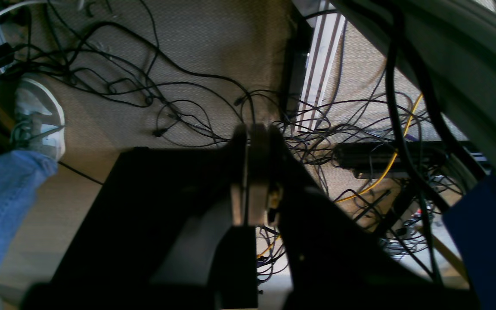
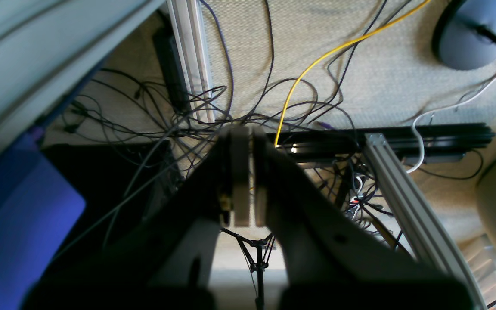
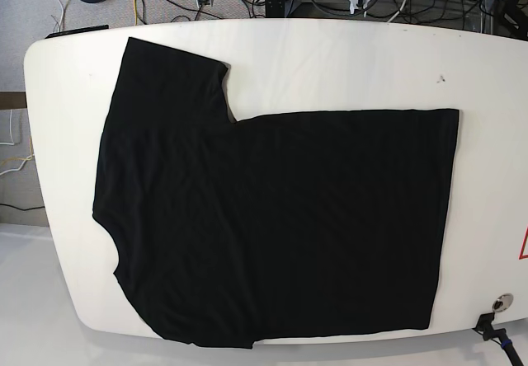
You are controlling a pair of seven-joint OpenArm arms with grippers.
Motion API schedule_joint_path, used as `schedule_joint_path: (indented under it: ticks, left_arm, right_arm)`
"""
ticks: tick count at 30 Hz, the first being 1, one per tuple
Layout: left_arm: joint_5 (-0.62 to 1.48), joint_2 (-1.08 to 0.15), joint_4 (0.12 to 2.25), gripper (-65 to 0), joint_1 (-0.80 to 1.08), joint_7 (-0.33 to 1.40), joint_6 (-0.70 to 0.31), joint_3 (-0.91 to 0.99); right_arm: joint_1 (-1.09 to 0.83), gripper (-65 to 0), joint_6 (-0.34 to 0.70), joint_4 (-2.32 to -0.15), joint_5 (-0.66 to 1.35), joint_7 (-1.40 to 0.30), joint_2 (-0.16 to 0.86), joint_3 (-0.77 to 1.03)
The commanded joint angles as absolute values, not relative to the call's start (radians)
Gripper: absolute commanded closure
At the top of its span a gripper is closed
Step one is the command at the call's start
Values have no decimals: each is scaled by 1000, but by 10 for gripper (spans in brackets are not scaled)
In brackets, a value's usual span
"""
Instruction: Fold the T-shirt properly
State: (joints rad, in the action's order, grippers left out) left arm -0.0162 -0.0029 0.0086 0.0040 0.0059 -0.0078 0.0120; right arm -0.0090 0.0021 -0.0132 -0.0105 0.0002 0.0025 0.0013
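Note:
The black T-shirt (image 3: 272, 218) lies spread flat on the white table (image 3: 346, 61) in the base view, plain side up. One sleeve reaches toward the far left corner, and the hem runs along the right. The ends of both arms show at the top edge of the base view. In the left wrist view my left gripper (image 1: 254, 133) is shut with nothing between its fingers, hanging over a carpeted floor full of cables. My right gripper (image 2: 246, 133) in the right wrist view is also shut and empty, above the floor beside the table. The T-shirt appears in neither wrist view.
Tangled black cables (image 1: 144, 90), a yellow cable (image 2: 317, 64) and aluminium frame rails (image 2: 403, 193) cover the floor. A person's jeans leg and white shoe (image 1: 41, 116) stand at the left of the left wrist view. A small metal fitting (image 3: 500, 304) sits near the table's front right edge.

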Motion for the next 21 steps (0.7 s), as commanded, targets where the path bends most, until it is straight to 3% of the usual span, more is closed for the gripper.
schedule_joint_path:
  ticks: [1, 21]
  left_arm:
    - [-9, -1, 26, -3, 5, -5, -8, 12]
    - [-13, -5, 38, -12, 14, -5, -1, 10]
  right_arm:
    - [-13, -12, 18, -24, -16, 2, 5, 1]
    - [-18, -11, 19, -17, -14, -5, 6, -2]
